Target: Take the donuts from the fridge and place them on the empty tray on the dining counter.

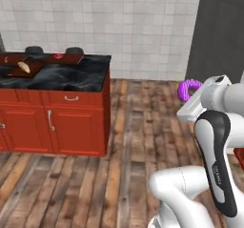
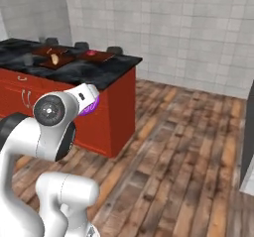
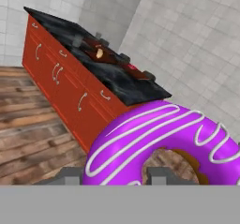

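My gripper [image 3: 117, 176] is shut on the purple-frosted donut [image 3: 159, 138], which has white stripes and looms large in the hand view. That same donut [image 1: 189, 89] pokes out past the white hand, high over the wooden floor, and shows as a purple sliver [image 2: 91, 104] behind the wrist. The dining counter [image 1: 90, 77] stands ahead to the left, black marble on a red base. On its far end lies the reddish-brown tray [image 1: 71, 58] with the red-pink donut [image 1: 58, 56] on it; both tray [image 2: 104, 57] and donut [image 2: 92, 53] also appear from the right. The grey fridge [image 1: 221, 31] rises at the right.
A second tray with a tan loaf [image 1: 24, 67] lies further left on the counter. Dark stools [image 1: 75, 50] stand behind the counter against the tiled wall. Open wooden floor [image 1: 143, 127] stretches between me and the counter's end.
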You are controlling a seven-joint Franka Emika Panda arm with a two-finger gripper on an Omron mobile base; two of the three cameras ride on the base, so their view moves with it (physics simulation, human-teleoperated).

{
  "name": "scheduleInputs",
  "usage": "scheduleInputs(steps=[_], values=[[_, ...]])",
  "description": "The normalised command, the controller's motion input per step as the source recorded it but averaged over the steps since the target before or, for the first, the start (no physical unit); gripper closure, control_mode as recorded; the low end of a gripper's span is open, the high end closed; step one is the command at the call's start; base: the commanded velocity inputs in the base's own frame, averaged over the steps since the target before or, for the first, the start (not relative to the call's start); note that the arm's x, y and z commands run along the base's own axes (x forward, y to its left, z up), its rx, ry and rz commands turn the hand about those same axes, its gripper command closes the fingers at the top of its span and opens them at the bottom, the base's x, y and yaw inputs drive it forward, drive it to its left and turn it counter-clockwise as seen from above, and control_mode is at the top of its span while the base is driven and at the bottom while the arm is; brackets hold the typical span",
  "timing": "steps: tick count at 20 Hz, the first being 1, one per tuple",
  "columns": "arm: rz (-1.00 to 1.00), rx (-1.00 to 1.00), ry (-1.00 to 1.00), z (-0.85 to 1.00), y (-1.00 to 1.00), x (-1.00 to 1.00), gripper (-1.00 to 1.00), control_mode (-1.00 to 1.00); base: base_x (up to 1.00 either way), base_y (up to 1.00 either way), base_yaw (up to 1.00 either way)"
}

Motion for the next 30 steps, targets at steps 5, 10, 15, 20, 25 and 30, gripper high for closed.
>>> scheduleInputs(steps=[5,10,15,20,25,30], values=[[0.0,0.0,0.0,0.0,0.0,0.0,1.0,1.0,1.0,-0.56,0.32],[0.0,0.0,0.0,0.0,0.0,0.0,1.0,1.0,1.0,-0.62,0.31],[0.0,0.0,0.0,0.0,0.0,0.0,1.0,1.0,1.0,-0.67,0.29],[0.0,0.0,0.0,0.0,0.0,0.0,1.0,1.0,1.0,-0.67,0.29],[0.0,0.0,0.0,0.0,0.0,0.0,1.0,1.0,1.0,-0.67,0.3],[0.0,0.0,0.0,0.0,0.0,0.0,1.0,1.0,1.0,-0.59,0.32]])
